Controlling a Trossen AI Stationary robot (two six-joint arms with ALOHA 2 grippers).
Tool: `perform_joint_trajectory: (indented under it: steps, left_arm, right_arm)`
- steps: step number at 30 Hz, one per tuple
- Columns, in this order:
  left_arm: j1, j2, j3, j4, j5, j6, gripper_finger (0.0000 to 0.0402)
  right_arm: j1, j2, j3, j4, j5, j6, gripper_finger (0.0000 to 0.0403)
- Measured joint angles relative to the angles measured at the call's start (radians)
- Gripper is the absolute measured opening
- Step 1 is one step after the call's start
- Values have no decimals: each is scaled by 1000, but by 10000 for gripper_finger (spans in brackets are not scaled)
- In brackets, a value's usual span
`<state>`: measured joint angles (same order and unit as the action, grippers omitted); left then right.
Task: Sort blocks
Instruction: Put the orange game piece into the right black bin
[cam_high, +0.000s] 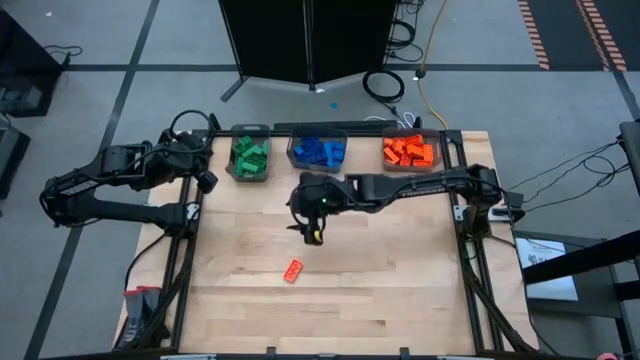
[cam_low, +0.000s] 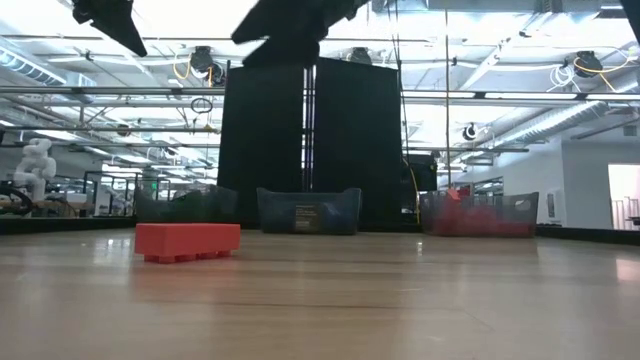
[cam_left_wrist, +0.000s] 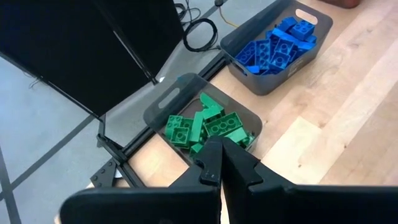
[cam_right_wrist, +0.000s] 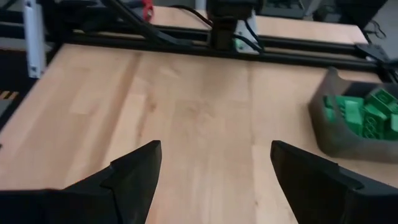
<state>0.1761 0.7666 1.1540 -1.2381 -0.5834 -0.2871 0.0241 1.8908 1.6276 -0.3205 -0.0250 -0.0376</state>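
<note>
— Well, the right gripper (cam_right_wrist: 211, 171) hangs with its jaws spread wide and nothing between them, above bare wood near the middle of the table (cam_high: 400, 290).

— And the left gripper (cam_left_wrist: 219, 163)?

— Its fingers are pressed together, empty, parked to the left of the green bin (cam_high: 249, 158).

— Where is the work?

— One red block (cam_high: 293, 270) lies alone on the table, nearer the front edge than the right gripper, apart from it. The blue bin (cam_high: 317, 152) and red bin (cam_high: 410, 152) sit along the far edge.

— What could go wrong?

— Probably a descent off-centre: one finger lands on the block, tips or skids it, and the jaws close on air.
</note>
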Motion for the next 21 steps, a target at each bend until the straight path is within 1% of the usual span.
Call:
perform_joint_trajectory:
  steps: [13,21]
  left_arm:
    - [0,0,0,0,6,-23,0]
    - [0,0,0,-1,6,-22,0]
  right_arm:
    - [113,0,0,26,1,1,297]
    - [164,0,0,72,8,56,297]
